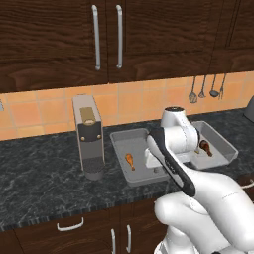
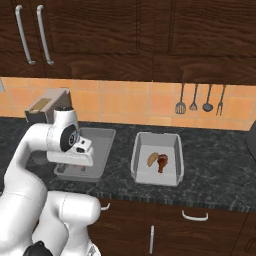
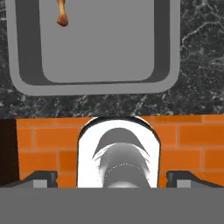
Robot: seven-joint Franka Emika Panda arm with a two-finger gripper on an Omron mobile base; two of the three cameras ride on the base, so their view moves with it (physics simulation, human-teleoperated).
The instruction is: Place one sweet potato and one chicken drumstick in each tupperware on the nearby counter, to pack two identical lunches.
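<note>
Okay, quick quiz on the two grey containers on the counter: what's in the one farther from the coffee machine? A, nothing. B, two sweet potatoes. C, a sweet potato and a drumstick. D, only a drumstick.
C: in the right base view the container away from the coffee machine holds a sweet potato beside a drumstick.

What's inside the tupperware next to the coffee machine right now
One chicken drumstick lies in that tupperware. No sweet potato shows there, but the arm covers the container's right part, so that area is unknown.
</note>
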